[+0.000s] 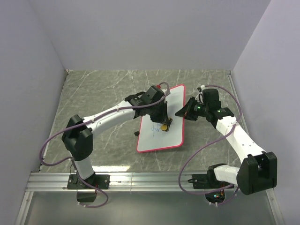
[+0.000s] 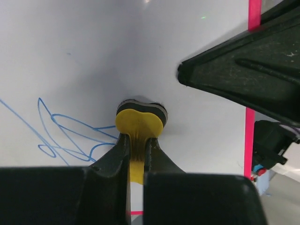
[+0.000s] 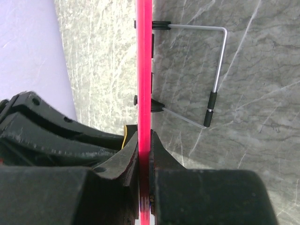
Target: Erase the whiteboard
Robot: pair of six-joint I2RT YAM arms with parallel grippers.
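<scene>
The whiteboard (image 1: 169, 101), white with a red-pink rim, lies tilted in the middle of the table. Blue scribbles (image 2: 65, 133) mark its lower left part. My left gripper (image 2: 137, 140) is shut on the yellow bone-shaped eraser (image 2: 139, 123), whose dark pad presses on the board just right of the scribbles. From above, the left gripper (image 1: 163, 121) hangs over the board's middle. My right gripper (image 3: 145, 140) is shut on the whiteboard's red rim (image 3: 144, 70), at the board's right edge (image 1: 180, 113). Its black finger (image 2: 243, 79) shows in the left wrist view.
A wire stand (image 3: 215, 70) with black clips is opened out from the board's back. A small black object (image 1: 137, 133) lies by the board's left edge. Grey marble tabletop (image 1: 103, 93) surrounds the board, with walls on three sides and a metal rail (image 1: 140, 180) at the near edge.
</scene>
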